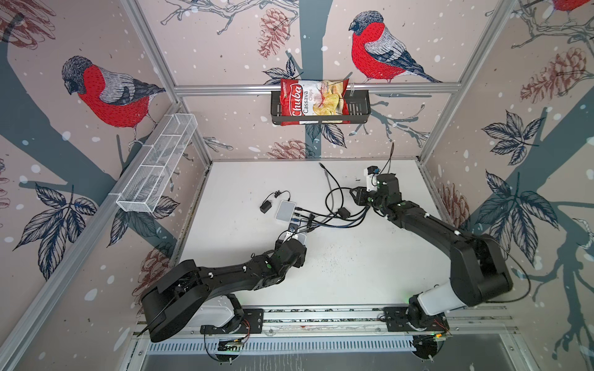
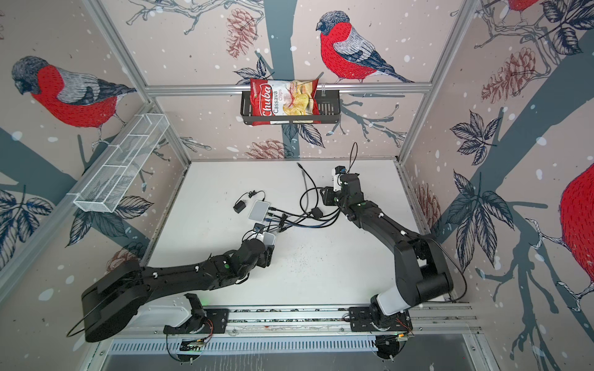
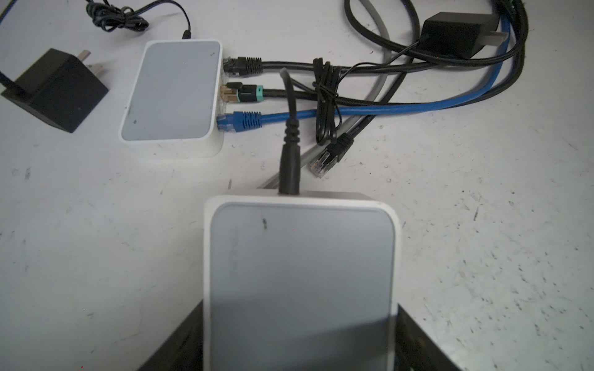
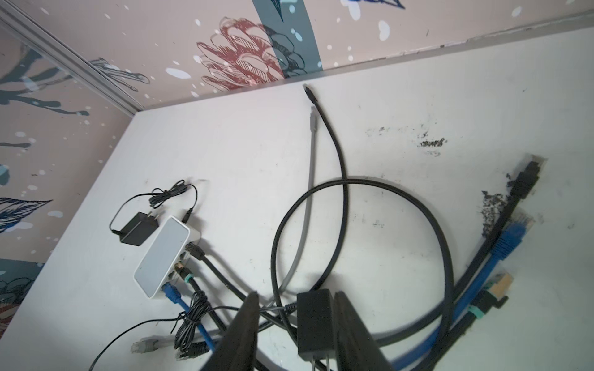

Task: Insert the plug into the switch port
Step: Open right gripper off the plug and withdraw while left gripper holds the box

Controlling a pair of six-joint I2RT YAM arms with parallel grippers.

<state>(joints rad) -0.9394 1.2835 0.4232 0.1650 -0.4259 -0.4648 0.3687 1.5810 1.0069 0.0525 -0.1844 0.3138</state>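
1. While the left gripper (image 3: 299,321) is clamped wide on the held switch (image 3: 300,276), one finger against each side edge, the loose plug (image 3: 321,163) lies on the table (image 3: 96,241) just beyond that switch's far edge. The plug is a black cable end with a clear tip, and it is apart from the gripper.
2. Relative to the table switch (image 3: 170,93), the loose plug lies off the port side, just past the blue cable (image 3: 244,122).
3. The right gripper (image 4: 295,298) has its jaws partly open above and short of the power adapter (image 4: 313,321). A gap shows at one finger; the other does not touch the adapter either.
4. Both wrist views show three occupied ports on the table switch, and only the left one shows a barrel plug (image 3: 289,160) seated in the held switch. Only the right wrist view shows all the far cable ends (image 4: 512,236) lying loose. Both top views show the right gripper well apart from the table switch, on its port side.
5. A bundled cord (image 3: 326,102) crosses the cables between the table switch and the loose plug. A second adapter (image 3: 54,90) lies on the table switch's opposite side.
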